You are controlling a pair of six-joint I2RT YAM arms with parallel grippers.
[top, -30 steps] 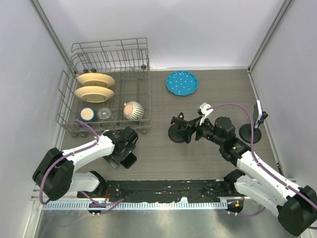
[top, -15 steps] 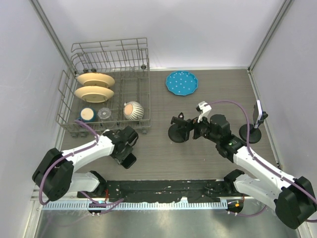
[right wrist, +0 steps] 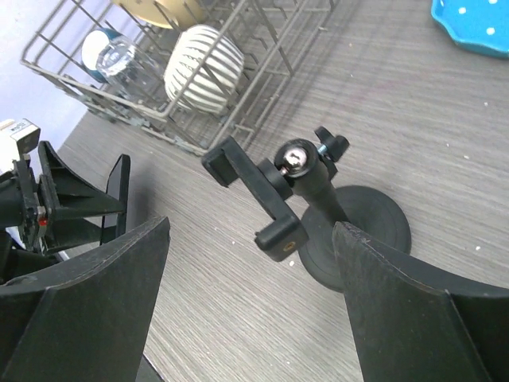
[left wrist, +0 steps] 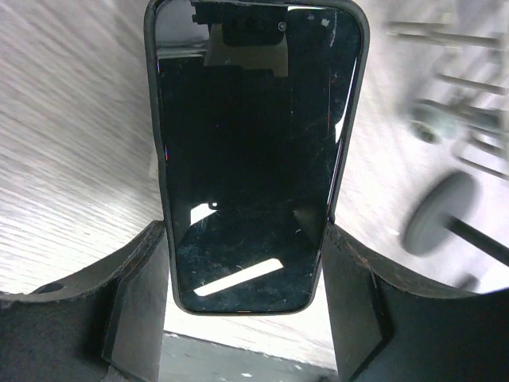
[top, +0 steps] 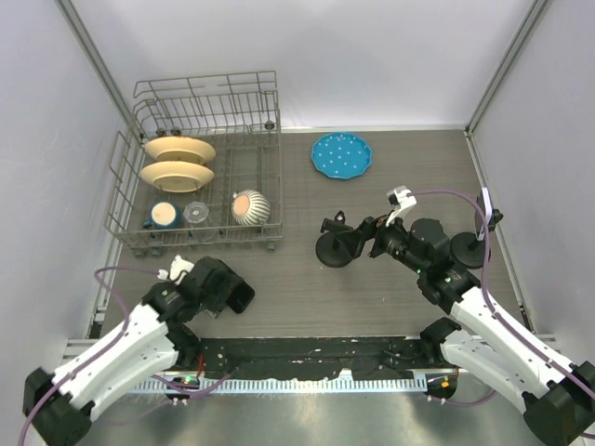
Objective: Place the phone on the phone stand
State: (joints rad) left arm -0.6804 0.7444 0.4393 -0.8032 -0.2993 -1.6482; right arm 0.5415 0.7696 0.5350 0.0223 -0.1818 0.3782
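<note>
The left arm has changed most since a second ago. Its elbow has dropped back toward the near-left corner, and the left gripper [top: 223,290] now reaches in from the near-left instead of from the left. It is clamped on the phone [left wrist: 253,135], with one of its fingers [left wrist: 139,302] pressed to each long edge near one end. Seen from above, the phone itself has barely shifted. It is over the near-left part of the table [top: 307,288], just in front of the dish rack [top: 209,158] and well apart from the phone stand [top: 335,247].

The right gripper [top: 370,238] has risen and turned a little. A second ago it was already near the stand's clamp [right wrist: 256,193]. It still hovers near the clamp, jaws spread wide with nothing between them, and the wrist view shows the stand framed in that gap. The stand is upright on its round base with the clamp tilted.

The phone's long axis runs across the left gripper's fingers. Its free end points back toward the dish rack. The dark glass screen faces the left wrist camera, while the right wrist camera sees only a thin dark edge. I cannot tell whether the free end touches the table.
</note>
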